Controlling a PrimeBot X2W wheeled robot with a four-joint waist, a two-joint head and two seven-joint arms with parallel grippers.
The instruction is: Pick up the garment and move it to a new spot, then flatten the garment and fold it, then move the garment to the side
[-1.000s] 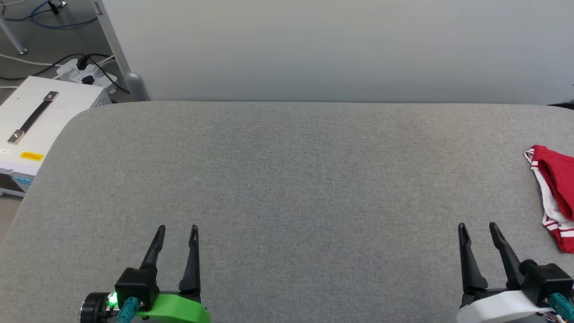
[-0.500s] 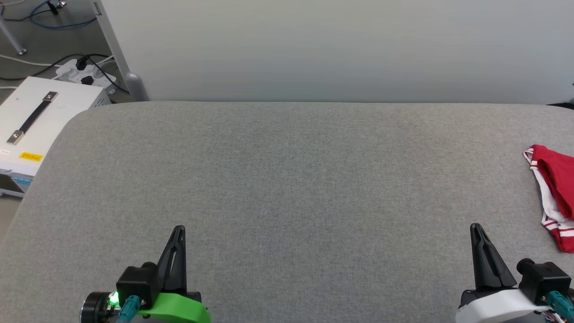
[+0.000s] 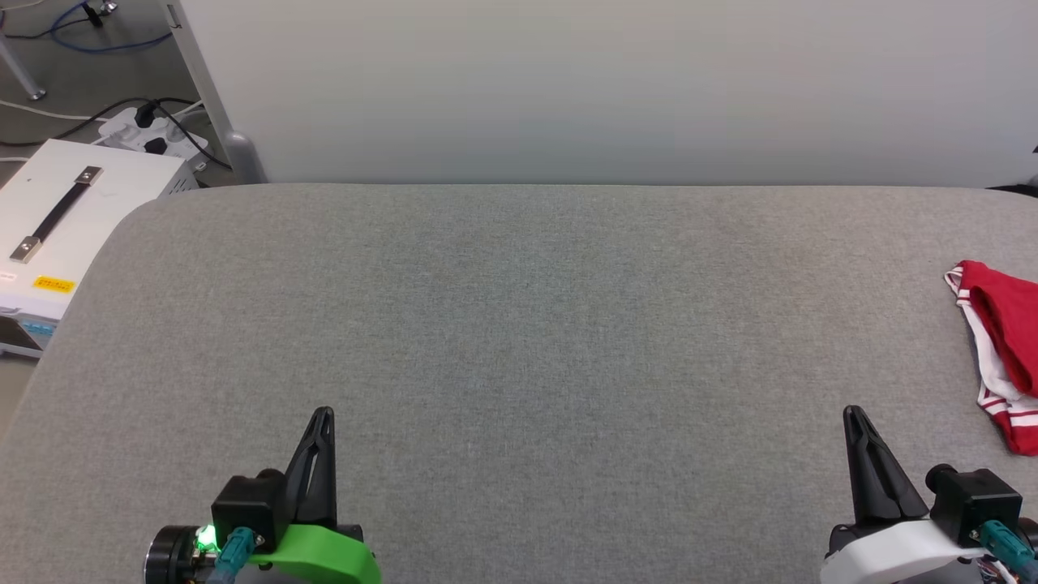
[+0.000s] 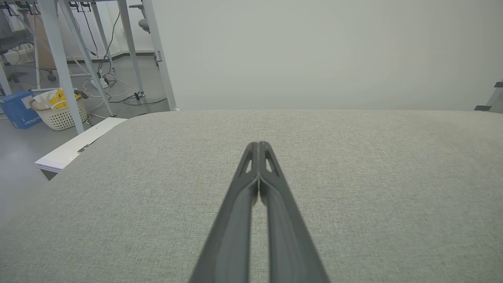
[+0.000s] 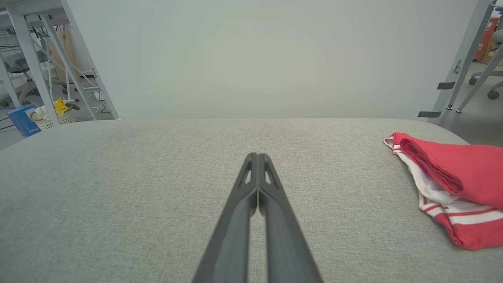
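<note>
The garment (image 3: 1004,349) is a red shirt with white and red-striped trim, lying folded at the table's right edge and cut off by the head view's border. In the right wrist view the garment (image 5: 452,184) lies to the right of my fingers. My right gripper (image 3: 851,412) is shut and empty near the front edge, left of the garment and apart from it; its fingertips meet over bare cloth in its own view (image 5: 257,155). My left gripper (image 3: 323,413) is shut and empty at the lower left, its tips pressed together (image 4: 258,144).
A grey fabric-covered table (image 3: 519,324) spans the view, with a pale wall panel (image 3: 616,89) behind it. Left of the table stand a white case with a black handle (image 3: 57,219) and a power strip with cables (image 3: 154,130). Desk legs and a basket (image 4: 59,110) stand beyond.
Both grippers closed from open to shut without taking hold of anything. The garment has not moved; the head view shifted very slightly.
</note>
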